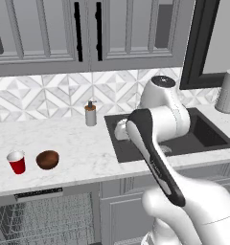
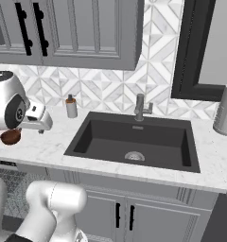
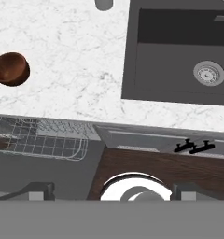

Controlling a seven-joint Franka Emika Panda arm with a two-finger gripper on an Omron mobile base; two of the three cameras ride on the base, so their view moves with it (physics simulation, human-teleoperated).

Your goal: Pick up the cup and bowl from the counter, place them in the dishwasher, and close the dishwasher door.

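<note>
In the left base view the cup [image 1: 16, 161] stands upright at the lower left of the frame on the tabletop [image 1: 78, 148], with the bowl [image 1: 47, 159] just beside it to the right, apart from it. Below them, at the bottom left, the dishwasher [image 1: 40, 217] is open, its wire rack showing under the black control strip. Further right and back, a soap bottle [image 1: 90, 114] stands near the tiled wall, beside the left rim of the sink [image 1: 208, 136]. The arm rises across the middle of the frame. A grey canister [image 1: 228, 91] stands at the far right.

In the right base view the bowl [image 2: 11, 136] sits at the left edge, partly behind the arm; the faucet [image 2: 140, 108] stands behind the sink at centre.

In the hand view the bowl [image 3: 10, 68] lies at the upper left, the rack [image 3: 39, 140] below it, the sink drain [image 3: 208, 73] at the upper right. The pincer [image 3: 111, 190] has its tips at the bottom edge, set wide apart with nothing between them.
</note>
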